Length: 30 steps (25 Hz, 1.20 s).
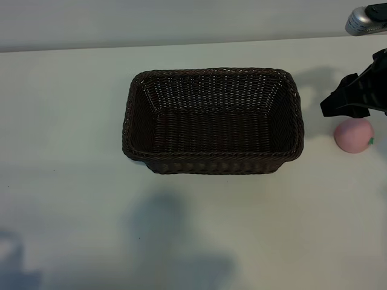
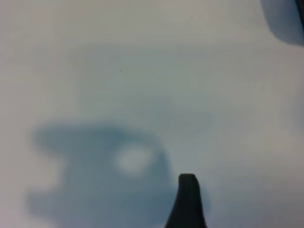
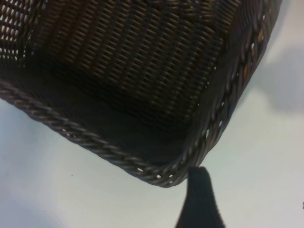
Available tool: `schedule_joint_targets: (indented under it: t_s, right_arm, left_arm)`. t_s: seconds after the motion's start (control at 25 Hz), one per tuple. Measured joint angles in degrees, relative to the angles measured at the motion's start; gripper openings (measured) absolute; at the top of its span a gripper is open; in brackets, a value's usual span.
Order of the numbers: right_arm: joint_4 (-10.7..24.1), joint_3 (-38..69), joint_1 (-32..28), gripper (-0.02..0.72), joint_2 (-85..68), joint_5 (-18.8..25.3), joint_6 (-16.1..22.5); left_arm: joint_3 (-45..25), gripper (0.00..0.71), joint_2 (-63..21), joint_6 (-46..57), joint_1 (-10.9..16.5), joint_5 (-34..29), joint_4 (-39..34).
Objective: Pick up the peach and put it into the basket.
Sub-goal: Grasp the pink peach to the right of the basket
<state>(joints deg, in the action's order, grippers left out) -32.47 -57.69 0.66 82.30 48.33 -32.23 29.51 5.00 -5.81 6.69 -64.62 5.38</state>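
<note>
Two claws are mine, and neither holds anything. My left claw is out of the exterior view; only one dark fingertip (image 2: 187, 202) shows in its wrist view, above bare white table (image 2: 142, 71) and its own shadow, with jaws standing wide apart.

My right gripper (image 1: 346, 103) hangs at the right edge of the exterior view, jaws open and empty, just above the peach (image 1: 354, 135) and between the peach and the basket (image 1: 213, 164). One right fingertip (image 3: 199, 199) shows in its wrist view, close to a rounded corner of the braided rim.

Peach position: on the table, just beside the basket's right end, apart from it, green leaf mark facing right. Basket position: mid-table, upright, interior empty.
</note>
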Motion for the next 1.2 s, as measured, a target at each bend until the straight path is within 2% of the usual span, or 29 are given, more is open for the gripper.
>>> schedule_joint_targets:
  t_s: [0.44,0.52,0.64,0.92,1.0,1.12,1.2]
  right_arm:
    - [-0.1,0.0,0.0,0.507,0.0,-1.2,0.2]
    - [1.1,0.0,0.0,0.507,0.4,-2.1,1.5]
    - [7.3,0.0,0.0,0.507,2.0,-3.8,5.7]
    - [23.2,0.0,0.0,0.53,8.1,-8.9,21.3]
    - [25.4,0.0,0.0,0.551,10.1,-10.2,23.3]
    - [26.2,0.0,0.0,0.57,13.1,-11.7,24.0]
    - [26.3,0.0,0.0,0.572,15.0,-13.1,24.0]
  left_arm:
    - [-0.8,0.594,-0.6,0.0,-1.4,2.0,-0.8]
    - [-0.8,0.594,-1.7,0.0,-2.5,2.0,-0.8]
    - [-0.8,0.594,-4.3,0.0,-4.4,2.0,-0.8]
    - [-0.8,0.594,-5.5,0.0,-9.0,2.0,-0.9]
    - [-0.8,0.594,-5.5,0.0,-10.4,1.9,-0.9]
    - [-0.8,0.594,-5.5,0.0,-12.5,1.9,-0.9]
    - [-0.8,0.594,-5.5,0.0,-12.9,1.9,-0.9]
